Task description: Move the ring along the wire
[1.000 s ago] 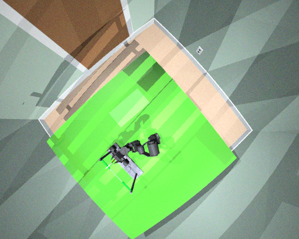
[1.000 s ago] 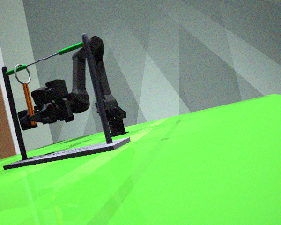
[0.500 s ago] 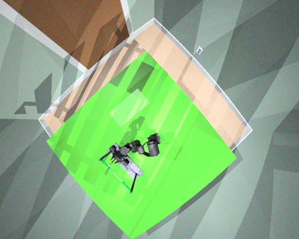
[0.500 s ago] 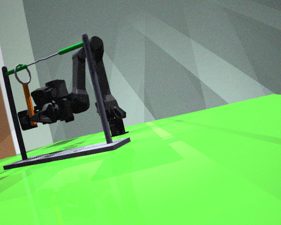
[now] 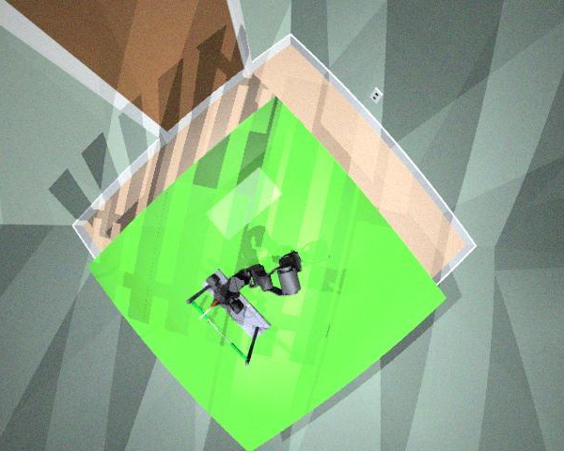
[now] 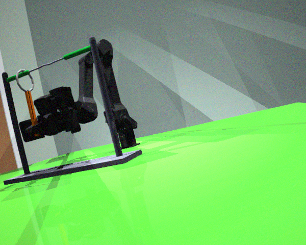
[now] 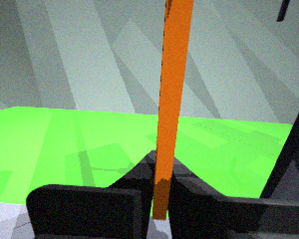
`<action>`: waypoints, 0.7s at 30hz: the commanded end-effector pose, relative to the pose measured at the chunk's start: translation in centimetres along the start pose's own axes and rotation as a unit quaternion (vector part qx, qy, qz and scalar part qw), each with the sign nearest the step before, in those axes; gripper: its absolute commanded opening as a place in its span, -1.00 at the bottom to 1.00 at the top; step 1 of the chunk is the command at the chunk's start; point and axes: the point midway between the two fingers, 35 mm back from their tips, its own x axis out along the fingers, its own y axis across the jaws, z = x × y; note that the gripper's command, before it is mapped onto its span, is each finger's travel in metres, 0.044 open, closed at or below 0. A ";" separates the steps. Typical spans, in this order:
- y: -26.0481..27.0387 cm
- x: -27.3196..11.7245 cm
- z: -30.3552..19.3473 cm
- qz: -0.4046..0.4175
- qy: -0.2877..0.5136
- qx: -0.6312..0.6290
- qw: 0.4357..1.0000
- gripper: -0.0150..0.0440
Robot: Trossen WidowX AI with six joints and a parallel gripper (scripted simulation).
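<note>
1 pale, smooth, round ring hangs on the near green part of the wire, beside 1 slim dark post. The wire is passed through the ring. Below the ring, 1 straight, flat-sided orange handle is seen, slightly tilted in the exterior view.

The 2 black fingers of the gripper are drawn narrow, and the handle is held between them near its lower end. The tapered fingertips are seen on both sides of the handle in the wrist view.

The thin grey part of the wire is slightly wavy and is flanked by 2 thicker, rod-like green sections. The far green part is joined to the other post, and no ring is hung there. Both posts are round and are mounted on 1 flat grey base plate. The plate is set on a smooth, bright green table.
</note>
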 end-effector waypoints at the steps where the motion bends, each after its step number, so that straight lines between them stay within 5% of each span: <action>1: 0.0 0.0 0.0 0.000 0.000 0.000 1.000 -1.00; 21: 0.1 -0.1 2.0 -0.004 0.000 0.000 1.000 -1.00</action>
